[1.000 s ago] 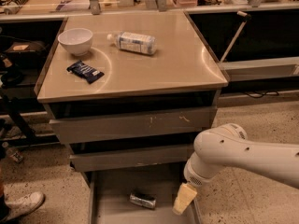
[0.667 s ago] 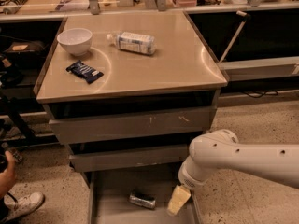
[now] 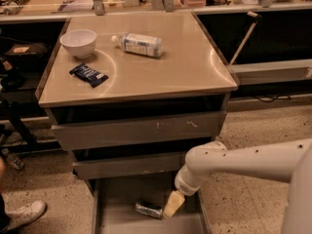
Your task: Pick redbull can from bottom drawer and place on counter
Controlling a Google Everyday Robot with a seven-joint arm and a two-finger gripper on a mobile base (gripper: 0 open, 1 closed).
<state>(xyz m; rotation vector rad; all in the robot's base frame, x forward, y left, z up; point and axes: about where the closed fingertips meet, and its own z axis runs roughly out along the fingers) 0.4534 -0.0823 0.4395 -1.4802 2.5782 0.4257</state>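
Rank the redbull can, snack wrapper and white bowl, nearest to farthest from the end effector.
The end effector is low over the bottom drawer.
1. Redbull can, beside it on the drawer floor.
2. Snack wrapper, counter front left.
3. White bowl, counter back left.

On the tabletop [image 3: 185, 67] we see a white bowl [image 3: 78, 42], a bottle [image 3: 139, 44] on its side and a dark wrapper [image 3: 88, 74]; the end effector [image 3: 173, 204] sits low in the bottom drawer [image 3: 117, 213].

Lab or workshop: metal drawer cabinet [image 3: 136, 130], speckled floor [image 3: 258, 130], cluttered benches [image 3: 48, 6] behind. End effector [image 3: 174, 204] hangs over the bottom drawer [image 3: 117, 201].
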